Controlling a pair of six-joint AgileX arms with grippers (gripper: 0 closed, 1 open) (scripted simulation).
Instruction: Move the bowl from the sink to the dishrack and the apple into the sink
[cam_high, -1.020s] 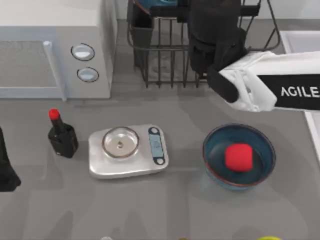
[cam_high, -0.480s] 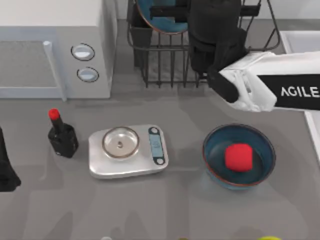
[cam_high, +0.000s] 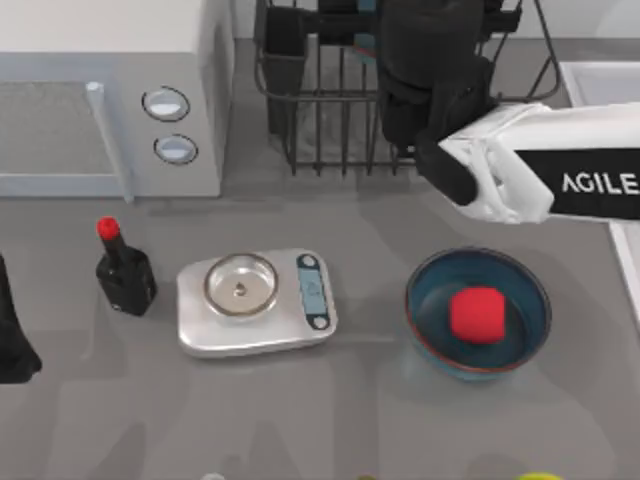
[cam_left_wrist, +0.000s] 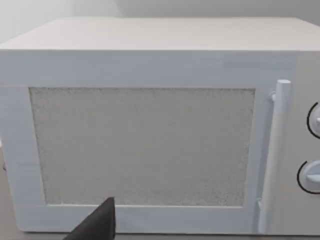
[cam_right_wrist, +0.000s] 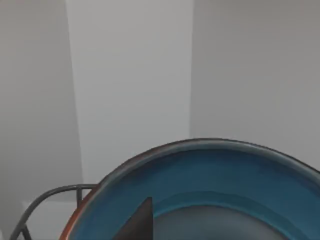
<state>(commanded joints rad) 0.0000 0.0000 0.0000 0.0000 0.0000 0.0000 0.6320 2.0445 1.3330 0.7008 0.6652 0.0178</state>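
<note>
1. Wire makes up the dishrack (cam_high: 330, 110): thin black upright bars at the worktop's (cam_high: 370, 410) far edge, with a black rectangular utensil cup (cam_high: 283, 50) at its left corner; its upper part is cut off by the picture's edge.
2. The right arm (cam_high: 530, 170), a white shell ending in a bulky black wrist, reaches from the right over the dishrack. The right claw is hidden under that wrist, so I cannot tell whether it is spread or pinching anything.
3. The right wrist view has a glossy teal-blue bowl (cam_right_wrist: 210, 190) with a thin red-brown rim close to the camera, next to a curved black wire of the dishrack (cam_right_wrist: 45, 200); how it sits there I cannot tell.
4. A second, matching bowl (cam_high: 478, 313) stands on the worktop near the right side, and the apple (cam_high: 476, 314), a plain red blocky lump, lies inside it.
5. The sink (cam_high: 600, 85) is a pale basin with a raised rim at the right edge, mostly cut off.
6. A smooth white microwave (cam_high: 110, 95) with a speckled window and two round knobs stands far left.
7. A black bottle (cam_high: 124, 268) with a red cap stands beside a silver scale (cam_high: 257, 302) with a round metal pan.
8. The left arm (cam_high: 12, 330) is parked at the left edge; its claw faces the microwave (cam_left_wrist: 150, 130), state unclear.
</note>
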